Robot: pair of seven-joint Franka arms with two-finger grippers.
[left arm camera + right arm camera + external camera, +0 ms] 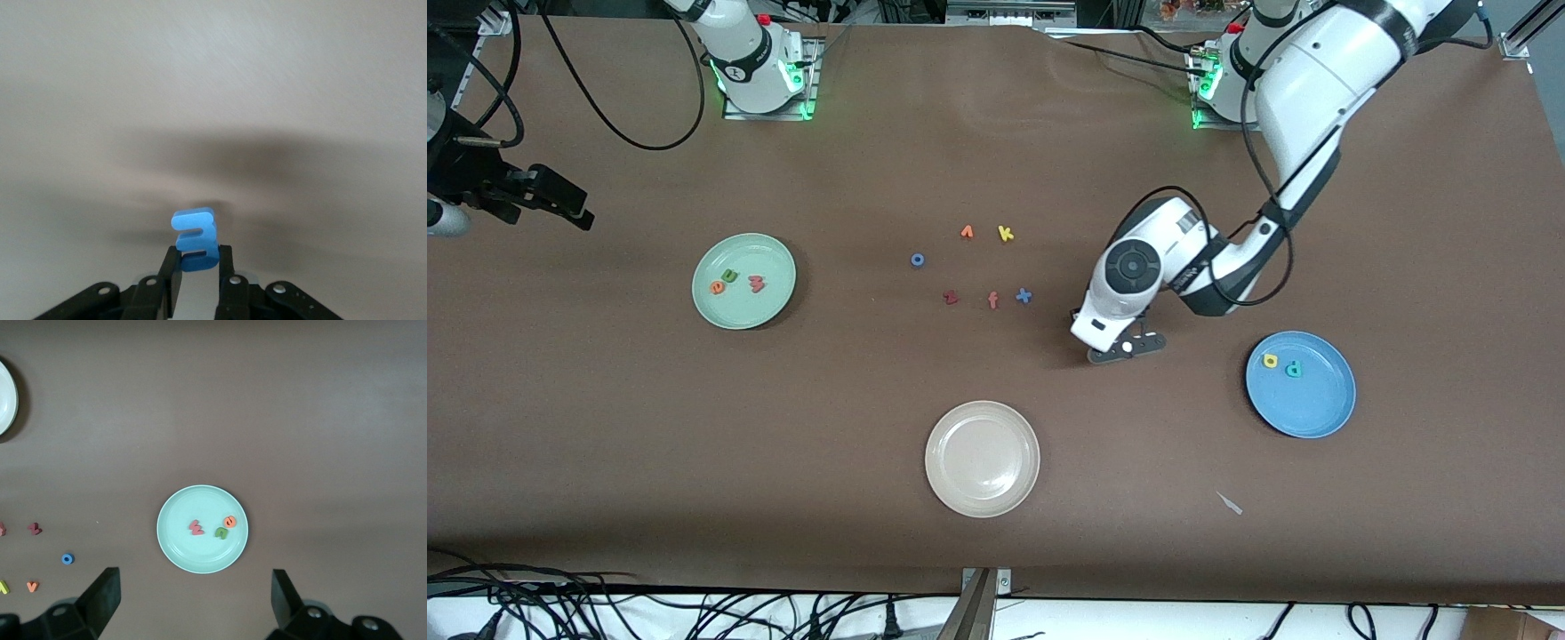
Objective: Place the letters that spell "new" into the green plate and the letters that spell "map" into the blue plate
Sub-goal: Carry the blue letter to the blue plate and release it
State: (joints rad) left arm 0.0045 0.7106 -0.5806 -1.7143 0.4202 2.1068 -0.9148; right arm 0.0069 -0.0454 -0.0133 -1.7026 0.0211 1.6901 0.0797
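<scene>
My left gripper [1126, 348] is shut on the blue m [195, 235], holding it low over bare table between the loose letters and the blue plate [1319, 407]. The yellow a [1270, 361] and teal p [1293, 369] lie in that plate. In the green plate [769, 256] lie the orange e [717, 287], green n [730, 276] and salmon w [757, 284]. The right wrist view shows the same plate [183, 550] with the w [196, 527], n [221, 533] and e [230, 521]. My right gripper [551, 201] waits open and empty, high over the right arm's end of the table.
A beige-white plate [983, 418] sits near the front edge. Mid-table lie a blue o [917, 260], an orange letter [967, 232], a yellow k [1006, 234], a dark red z [950, 297], a salmon f [993, 300] and a blue x [1024, 296]. A small pale scrap [1230, 503] lies nearer the camera than the blue plate.
</scene>
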